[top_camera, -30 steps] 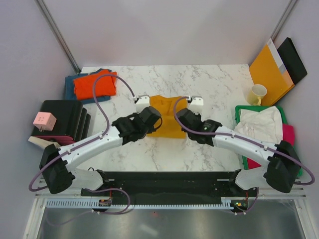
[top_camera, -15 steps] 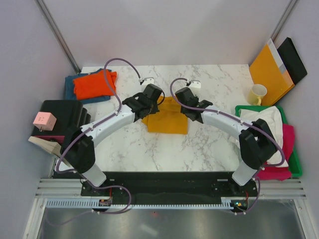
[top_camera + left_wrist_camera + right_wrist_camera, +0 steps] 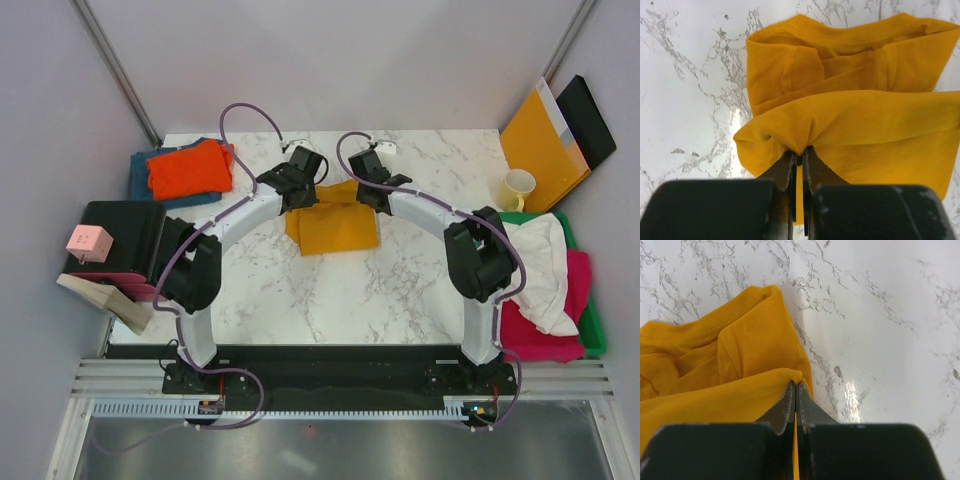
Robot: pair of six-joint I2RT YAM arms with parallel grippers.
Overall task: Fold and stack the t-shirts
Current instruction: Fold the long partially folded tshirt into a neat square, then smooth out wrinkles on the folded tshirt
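Note:
The mustard-yellow t-shirt (image 3: 333,225) lies partly folded in the middle of the marble table. My left gripper (image 3: 302,183) is shut on its left edge, seen pinched in the left wrist view (image 3: 801,152). My right gripper (image 3: 366,186) is shut on its right edge, seen in the right wrist view (image 3: 795,385). Both hold a raised fold across the cloth's middle. An orange t-shirt (image 3: 188,168) lies folded on a teal-blue one (image 3: 140,166) at the far left. White (image 3: 535,262) and magenta (image 3: 545,335) t-shirts lie in a heap at the right.
A green tray (image 3: 592,318) holds the heap at the right. A yellow mug (image 3: 517,187), an orange-brown envelope (image 3: 540,140) and a black folder (image 3: 590,118) stand at the back right. A black rack (image 3: 120,235) with a pink box (image 3: 88,241) stands at the left.
Both grippers have moved away from the bases toward the far side, carrying the yellow shirt's edge with them. The shirt has shifted farther back and now lies doubled.

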